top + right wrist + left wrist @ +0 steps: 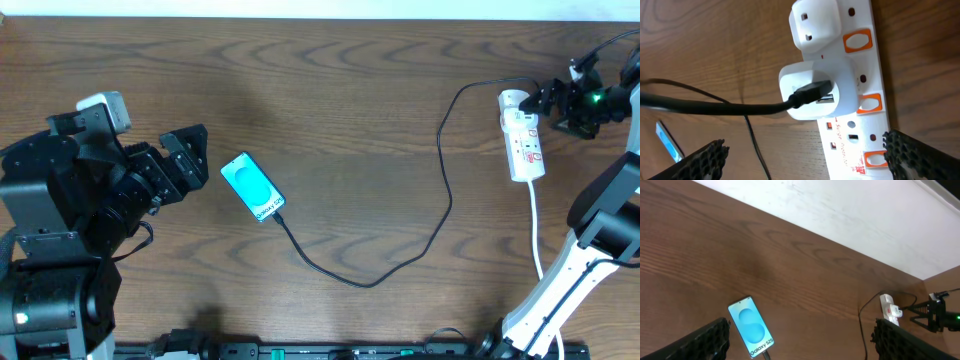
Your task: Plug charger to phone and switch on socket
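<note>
One phone (252, 186), one charger (715, 106), one power strip.

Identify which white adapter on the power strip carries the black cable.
The squarer adapter, second along the power strip: the black cable plugs into its face. The end adapter shows only empty holes.

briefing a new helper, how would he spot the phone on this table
On the brown wooden table, follow the thin black cable from the white power strip to its other end. The phone lies flat there, alone in having a bright turquoise screen.
</note>
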Robot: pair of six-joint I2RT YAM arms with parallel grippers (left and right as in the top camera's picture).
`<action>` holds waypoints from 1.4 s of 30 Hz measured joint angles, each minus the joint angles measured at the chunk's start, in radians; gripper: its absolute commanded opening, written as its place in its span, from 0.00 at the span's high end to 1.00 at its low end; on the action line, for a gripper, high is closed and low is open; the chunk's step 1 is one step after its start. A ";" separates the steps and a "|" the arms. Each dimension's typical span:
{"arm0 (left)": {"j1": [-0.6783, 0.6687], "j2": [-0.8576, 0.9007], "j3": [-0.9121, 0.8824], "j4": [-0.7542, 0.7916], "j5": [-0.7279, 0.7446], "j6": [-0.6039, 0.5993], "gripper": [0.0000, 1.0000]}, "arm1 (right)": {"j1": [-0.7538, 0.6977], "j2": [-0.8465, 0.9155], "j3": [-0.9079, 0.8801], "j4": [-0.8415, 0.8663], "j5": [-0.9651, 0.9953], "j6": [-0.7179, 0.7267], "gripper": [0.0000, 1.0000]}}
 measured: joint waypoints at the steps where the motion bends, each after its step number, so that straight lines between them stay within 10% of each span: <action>1: 0.000 0.000 0.000 -0.001 0.000 0.000 0.08 | 0.000 0.005 0.000 -0.002 -0.002 0.000 0.01; 42: 0.000 0.024 0.000 -0.010 0.000 0.000 0.08 | 0.051 0.077 0.001 0.023 0.008 -0.003 0.01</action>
